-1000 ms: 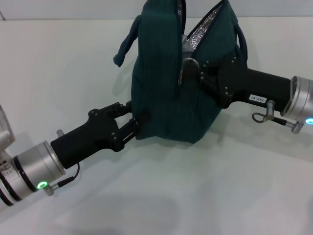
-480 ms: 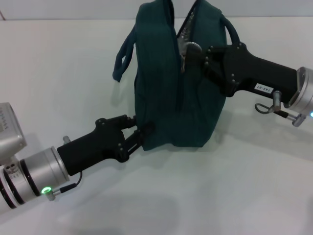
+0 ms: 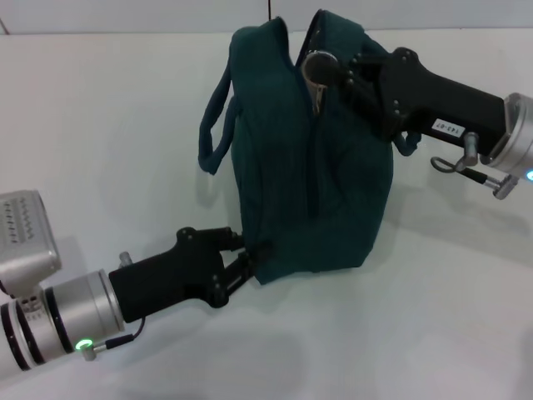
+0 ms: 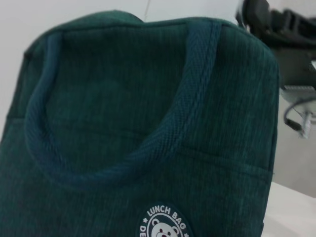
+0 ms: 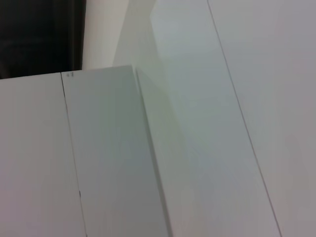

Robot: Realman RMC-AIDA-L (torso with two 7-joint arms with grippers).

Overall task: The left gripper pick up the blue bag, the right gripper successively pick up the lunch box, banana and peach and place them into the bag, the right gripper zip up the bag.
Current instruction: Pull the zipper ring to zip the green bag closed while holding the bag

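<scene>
Your left gripper [image 3: 247, 260] clamps the bag [image 3: 312, 175] at its lower corner; your right gripper [image 3: 321, 68] pinches its zipper pull at the top.

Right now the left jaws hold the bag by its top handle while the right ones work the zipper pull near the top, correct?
Not quite. The left gripper grips the bag at its bottom corner, not the top handle; the handle hangs free. The head view shows this. The right gripper is at the zipper pull near the top, as you said.
</scene>
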